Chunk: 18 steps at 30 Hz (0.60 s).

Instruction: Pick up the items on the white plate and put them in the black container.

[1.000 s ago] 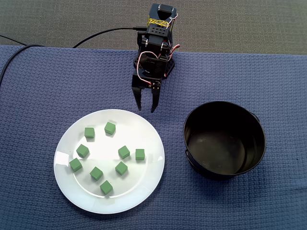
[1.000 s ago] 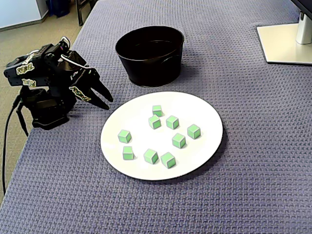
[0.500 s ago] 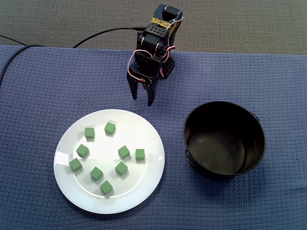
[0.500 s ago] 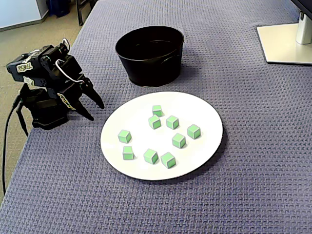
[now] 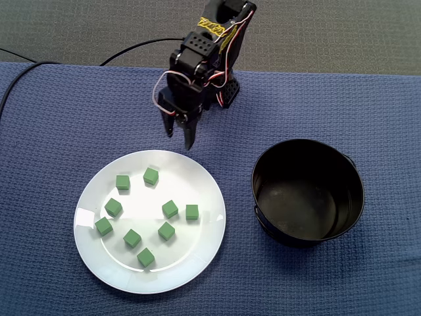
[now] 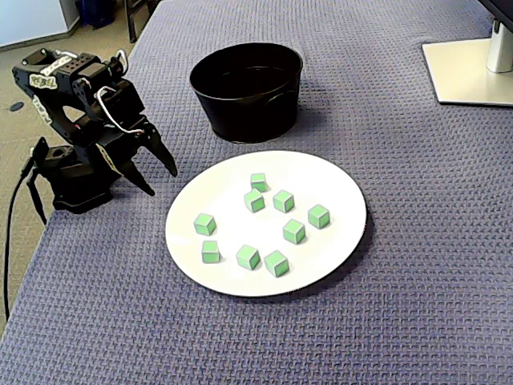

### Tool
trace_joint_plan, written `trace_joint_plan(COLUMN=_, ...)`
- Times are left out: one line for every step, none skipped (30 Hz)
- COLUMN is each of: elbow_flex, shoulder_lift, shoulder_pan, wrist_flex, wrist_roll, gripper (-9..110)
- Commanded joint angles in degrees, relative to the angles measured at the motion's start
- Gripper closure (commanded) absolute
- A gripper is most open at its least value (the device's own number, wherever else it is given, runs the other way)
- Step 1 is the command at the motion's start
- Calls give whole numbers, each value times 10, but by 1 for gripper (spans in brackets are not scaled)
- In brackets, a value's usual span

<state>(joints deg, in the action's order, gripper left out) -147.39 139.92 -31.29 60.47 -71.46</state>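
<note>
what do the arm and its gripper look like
A black plastic arm with yellow labels and loops of red and white wire. Its gripper has two black, tapering, pointed fingers. A black cable trails from its base.

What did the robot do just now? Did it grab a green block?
No grab yet. In a fixed view the hand swung left as the arm lifted; it stayed open and empty, short of the white plate. All nine green blocks sit where they were, and the black container is unmoved and empty.
</note>
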Motion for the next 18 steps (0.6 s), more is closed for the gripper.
trace_joint_plan(elbow_flex=99, shoulder_lift=-84, shoulder_pan=-13, wrist_flex=-57, wrist_roll=-21, gripper=86)
trace_joint_plan(elbow_flex=119, shoulder_lift=-105, shoulder_pan=-18, wrist_flex=-59, wrist_roll=-26, gripper=87)
trace_joint_plan(elbow_flex=127, shoulder_lift=-125, shoulder_pan=-20, wrist_flex=-63, wrist_roll=-37, gripper=87)
trace_joint_plan(elbow_flex=127, shoulder_lift=-143, shoulder_pan=-24, wrist_flex=-74, wrist_roll=-49, gripper=87)
trace_joint_plan(elbow_flex=117, shoulder_lift=-160, shoulder_pan=-28, wrist_flex=-91, wrist_roll=-68, gripper=87)
trace_joint_plan(elbow_flex=105, shoulder_lift=-176, shoulder_pan=-33, wrist_flex=-116, wrist_roll=-86, gripper=87)
trace_joint_plan(elbow_flex=101, shoulder_lift=-192, shoulder_pan=-34, wrist_flex=-134, wrist_roll=-97, gripper=86)
trace_joint_plan(elbow_flex=109, shoulder_lift=-208, shoulder_pan=-36, wrist_flex=-136, wrist_roll=-106, gripper=86)
trace_joint_plan(elbow_flex=122, shoulder_lift=-225, shoulder_pan=-40, wrist_flex=-130, wrist_roll=-117, gripper=86)
trace_joint_plan(elbow_flex=136, shoulder_lift=-242, shoulder_pan=-47, wrist_flex=-129, wrist_roll=-124, gripper=86)
trace_joint_plan(elbow_flex=152, shoulder_lift=-258, shoulder_pan=-54, wrist_flex=-129, wrist_roll=-131, gripper=86)
trace_joint_plan(elbow_flex=168, shoulder_lift=-273, shoulder_pan=-62, wrist_flex=-129, wrist_roll=-138, gripper=86)
trace_joint_plan(elbow_flex=185, shoulder_lift=-289, shoulder_pan=-68, wrist_flex=-129, wrist_roll=-145, gripper=85)
trace_joint_plan(elbow_flex=200, shoulder_lift=-302, shoulder_pan=-72, wrist_flex=-129, wrist_roll=-149, gripper=85)
trace_joint_plan(elbow_flex=217, shoulder_lift=-313, shoulder_pan=-76, wrist_flex=-129, wrist_roll=-155, gripper=85)
trace_joint_plan(elbow_flex=232, shoulder_lift=-323, shoulder_pan=-79, wrist_flex=-129, wrist_roll=-160, gripper=85)
trace_joint_plan(elbow_flex=247, shoulder_lift=-332, shoulder_pan=-81, wrist_flex=-129, wrist_roll=-163, gripper=84)
trace_joint_plan(elbow_flex=259, shoulder_lift=-342, shoulder_pan=-83, wrist_flex=-130, wrist_roll=-165, gripper=84)
